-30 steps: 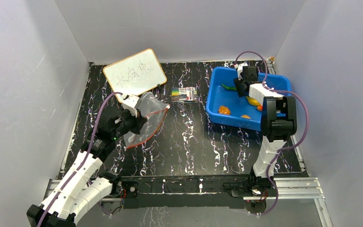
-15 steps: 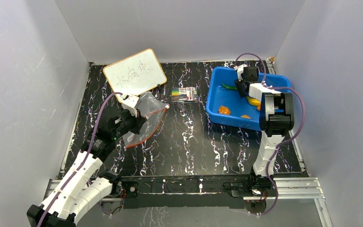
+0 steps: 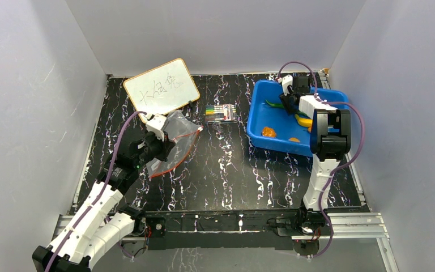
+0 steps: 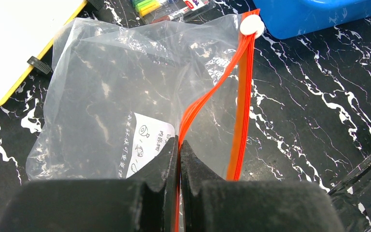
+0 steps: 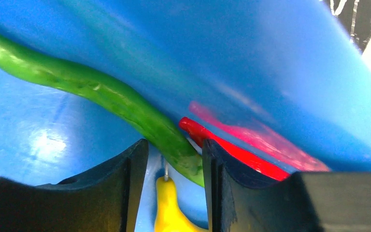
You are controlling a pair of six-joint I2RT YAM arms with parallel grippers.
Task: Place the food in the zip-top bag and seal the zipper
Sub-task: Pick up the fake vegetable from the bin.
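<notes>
Top external: left gripper (image 3: 161, 148) is on the near-left edge of the zip-top bag (image 3: 177, 140), which hangs above the table (image 3: 232, 170) just in front of the whiteboard (image 3: 161, 86). Marker pack (image 3: 222, 113) sits between the bag and the blue tub (image 3: 255, 122). Right gripper (image 3: 286, 106) is down inside the tub at the green pepper (image 3: 273, 104); banana (image 3: 303, 120) and orange fruit (image 3: 268, 132) are in the tub too

Left wrist: jaws pinched tight on the zipper (image 4: 244, 96). Its two strips split apart ahead of the fingers, so the mouth gapes. White slider (image 4: 251, 25) is at the far end, near the tub

Right wrist: jaws about half apart, nothing clamped. Pepper's end lies between them, against the view-right finger, with a gap on the other side. Red chili (image 5: 232, 147) lies along the tub wall beside that finger; banana tip just under the pepper
</notes>
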